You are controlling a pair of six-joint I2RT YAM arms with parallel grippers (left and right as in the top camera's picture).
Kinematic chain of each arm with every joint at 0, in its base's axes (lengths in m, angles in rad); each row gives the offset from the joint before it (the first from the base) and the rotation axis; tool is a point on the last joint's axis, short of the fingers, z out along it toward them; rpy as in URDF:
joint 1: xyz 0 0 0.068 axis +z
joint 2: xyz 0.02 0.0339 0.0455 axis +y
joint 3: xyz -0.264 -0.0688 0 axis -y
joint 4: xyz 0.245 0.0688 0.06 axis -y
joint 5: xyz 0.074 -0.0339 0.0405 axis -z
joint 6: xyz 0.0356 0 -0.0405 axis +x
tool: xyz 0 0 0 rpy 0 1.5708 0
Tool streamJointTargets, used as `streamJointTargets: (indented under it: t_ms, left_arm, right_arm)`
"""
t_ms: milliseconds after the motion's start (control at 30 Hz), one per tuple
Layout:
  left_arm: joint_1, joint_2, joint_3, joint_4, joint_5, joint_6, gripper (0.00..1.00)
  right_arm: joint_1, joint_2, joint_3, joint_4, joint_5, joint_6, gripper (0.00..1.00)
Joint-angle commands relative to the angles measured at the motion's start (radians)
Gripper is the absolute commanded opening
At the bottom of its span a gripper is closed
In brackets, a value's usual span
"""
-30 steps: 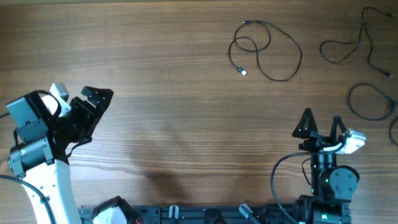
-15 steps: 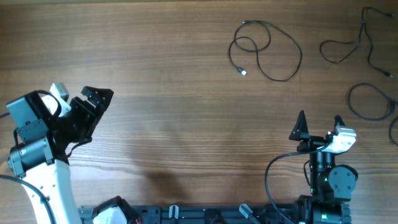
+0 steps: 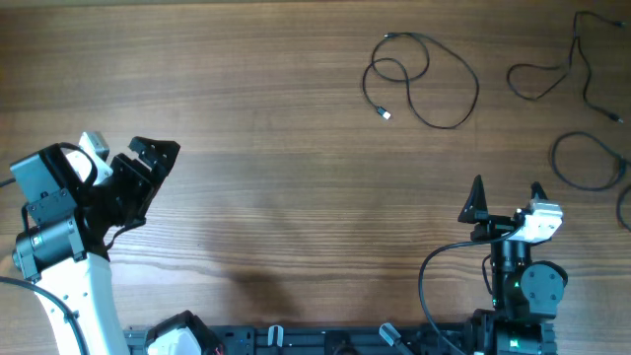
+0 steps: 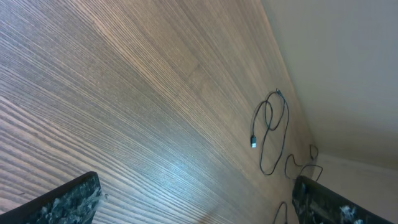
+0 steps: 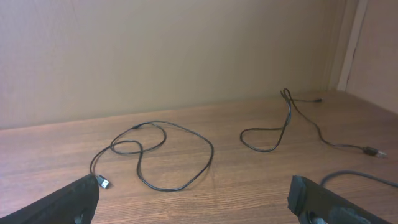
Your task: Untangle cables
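Three thin black cables lie apart on the far right of the wooden table. One looped cable has a silvery plug tip; it also shows in the right wrist view and the left wrist view. A second cable lies at the far right. A third cable loops by the right edge. My left gripper is open and empty at the left. My right gripper is open and empty at the near right, short of the cables.
The wooden table fills the view. A beige wall stands behind its far edge. A black rail with clamps runs along the near edge between the arm bases.
My right gripper has turned a little in place. The left arm and the cables have not moved.
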Motion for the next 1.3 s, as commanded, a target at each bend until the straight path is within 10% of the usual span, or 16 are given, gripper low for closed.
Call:
streamJointTargets:
  t_ms: [0, 467, 733, 1267]
  left_arm:
    - [0.006, -0.005, 0.002, 0.002, -0.002, -0.003, 1.00]
    - [-0.147, -0.121, -0.012, 0.011, -0.098, -0.006, 1.00]
    - [-0.447, -0.500, -0.172, 0.249, -0.266, -0.002, 1.00]
    - [-0.462, -1.046, -0.614, 0.503, -0.349, 0.001, 1.00]
  right_arm:
    - [0.005, -0.016, -0.003, 0.002, 0.002, -0.013, 1.00]
    - [0.005, -0.016, -0.003, 0.002, 0.002, -0.013, 1.00]
    - [0.005, -0.016, -0.003, 0.002, 0.002, -0.013, 1.00]
    - [0.005, -0.016, -0.003, 0.002, 0.002, -0.013, 1.00]
